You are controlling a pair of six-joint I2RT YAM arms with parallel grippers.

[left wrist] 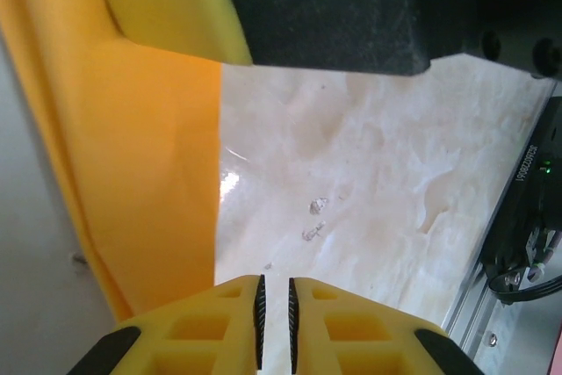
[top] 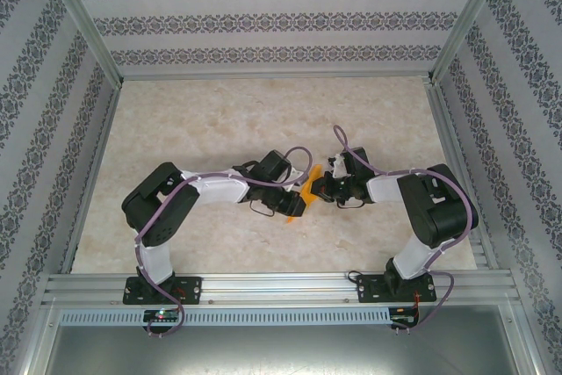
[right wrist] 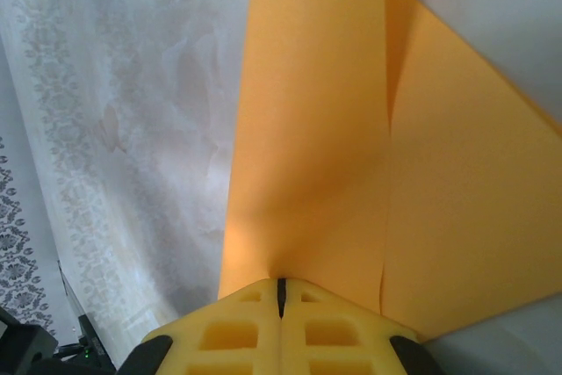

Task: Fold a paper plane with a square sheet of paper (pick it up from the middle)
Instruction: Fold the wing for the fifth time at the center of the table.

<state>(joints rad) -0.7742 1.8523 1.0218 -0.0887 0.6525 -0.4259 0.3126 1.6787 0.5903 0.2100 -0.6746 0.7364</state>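
The orange sheet of paper [top: 303, 192] hangs above the table's middle between my two grippers, folded into overlapping layers. I cannot tell whether it has the shape of a paper plane. My right gripper [right wrist: 281, 284] is shut on the paper's [right wrist: 307, 129] near edge, with a second layer lying to the right of a crease. In the top view the right gripper [top: 320, 189] faces left. My left gripper [left wrist: 275, 280] has its jaws a narrow slit apart with only table showing between them. The paper [left wrist: 149, 173] hangs to their left. From above the left gripper [top: 290, 195] sits against the paper.
The marbled tabletop [top: 263, 120] lies below with free room all round the grippers. Patterned walls close three sides, and an aluminium rail [top: 281, 284] runs along the near edge. The right arm's black body [left wrist: 334, 6] is close beside the left gripper.
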